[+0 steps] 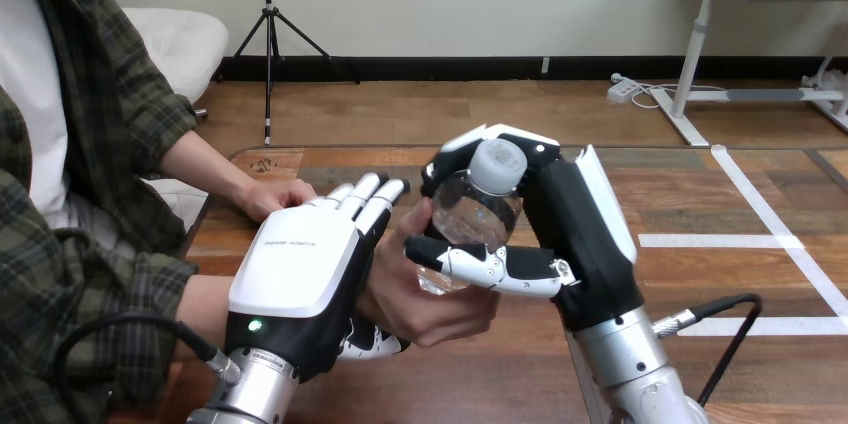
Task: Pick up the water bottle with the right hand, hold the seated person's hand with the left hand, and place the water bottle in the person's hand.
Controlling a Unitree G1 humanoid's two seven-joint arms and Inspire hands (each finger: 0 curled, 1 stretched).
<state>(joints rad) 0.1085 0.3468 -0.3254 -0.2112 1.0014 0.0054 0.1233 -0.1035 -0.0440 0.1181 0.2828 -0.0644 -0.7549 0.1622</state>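
Nearest, at lower left of the frame, the left hand point(300, 269) lies white back up over the person's cupped hand point(432, 306). Its fingers point(365, 194) are straight and point away up the frame, and its thumb point(368, 341) shows beneath the person's wrist. Whether it actually grips that hand I cannot tell.

The cupped hand sits at lower centre, thumb up, wrapped round the lower part of the bottle point(478, 212).

The bottle is clear plastic with a pale cap point(497, 164), tilted with the cap uppermost. I cannot tell whether it holds water. The right hand point(585, 234), at centre right, is closed round it: the fingers curl over the cap end and the thumb crosses the lower body. The bottle is off the tabletop point(700, 199), between the right hand and the cupped hand.

Farther off, at upper left, the person's other hand point(275, 196) rests on the tabletop. White tape lines point(715, 241) cross the wood at right.
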